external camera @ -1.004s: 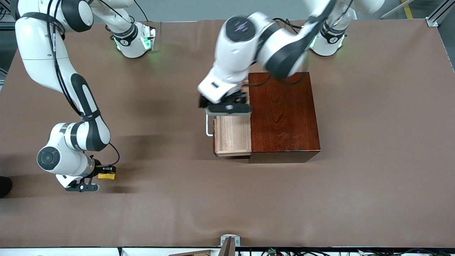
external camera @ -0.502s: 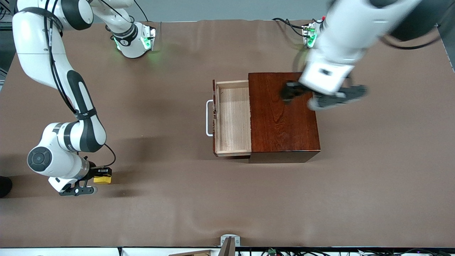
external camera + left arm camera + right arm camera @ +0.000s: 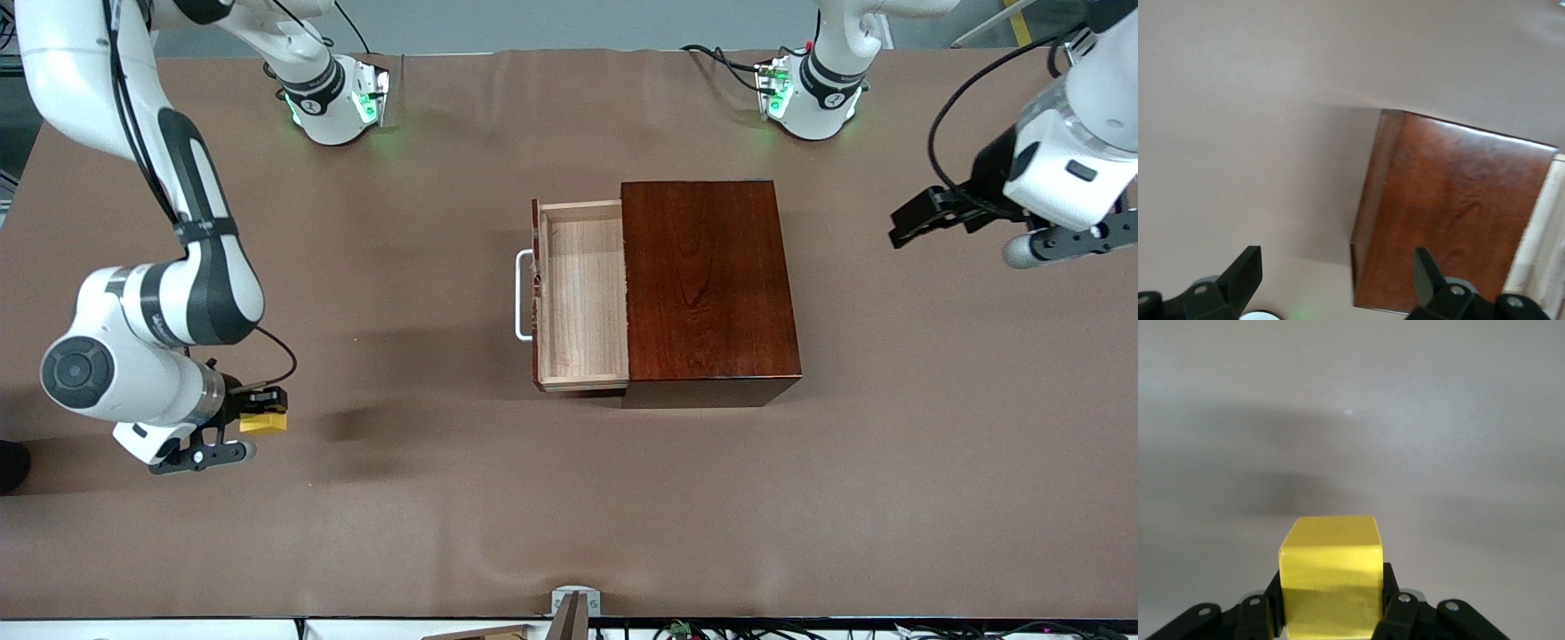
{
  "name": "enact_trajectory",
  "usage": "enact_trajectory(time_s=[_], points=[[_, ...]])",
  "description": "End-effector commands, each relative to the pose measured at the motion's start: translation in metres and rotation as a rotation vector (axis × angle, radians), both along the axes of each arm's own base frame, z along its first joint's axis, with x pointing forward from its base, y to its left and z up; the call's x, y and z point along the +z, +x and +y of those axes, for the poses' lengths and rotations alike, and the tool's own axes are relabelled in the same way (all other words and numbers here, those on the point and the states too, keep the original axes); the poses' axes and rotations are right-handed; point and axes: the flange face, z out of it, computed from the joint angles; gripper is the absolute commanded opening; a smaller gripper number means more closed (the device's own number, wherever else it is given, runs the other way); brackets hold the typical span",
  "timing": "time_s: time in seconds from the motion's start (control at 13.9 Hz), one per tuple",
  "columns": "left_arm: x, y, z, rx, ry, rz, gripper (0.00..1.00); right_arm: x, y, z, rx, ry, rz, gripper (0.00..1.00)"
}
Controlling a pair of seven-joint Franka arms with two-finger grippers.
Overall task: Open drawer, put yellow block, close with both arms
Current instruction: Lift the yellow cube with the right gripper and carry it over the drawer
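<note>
Pinching the block (image 3: 1330,580) by two flat faces, the right gripper (image 3: 253,418) had its fingers shut on it above the worktop (image 3: 569,498) at the right arm's end. It looked light, rigid and probably smooth, while the left gripper (image 3: 1338,280) hung fingers spread, empty, well apart from the open drawer (image 3: 582,293).

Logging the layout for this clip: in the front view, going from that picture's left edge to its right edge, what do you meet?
Right claw shut on the yellow block → white handle → open drawer → mahogany box → left claw, open, over bare table.
</note>
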Motion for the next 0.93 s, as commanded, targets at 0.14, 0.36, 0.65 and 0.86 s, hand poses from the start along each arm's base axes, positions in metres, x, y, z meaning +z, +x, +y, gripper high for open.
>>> enact_trajectory(time_s=[0.14,0.36,0.65,0.86], points=[[-0.026,0.001,0.031,-0.067,-0.017,-0.002,1.00,0.052,-0.027,0.038,0.235,0.044,0.022,0.00],[-0.029,0.004,0.035,-0.061,-0.017,-0.007,1.00,0.074,-0.045,0.093,0.439,0.091,0.025,0.00],[-0.034,0.014,0.038,-0.053,-0.018,-0.017,1.00,0.090,-0.074,0.195,0.756,0.178,-0.025,0.00],[-0.029,0.016,0.026,-0.088,-0.005,-0.048,1.00,0.099,-0.102,0.274,0.999,0.211,-0.102,0.00]])
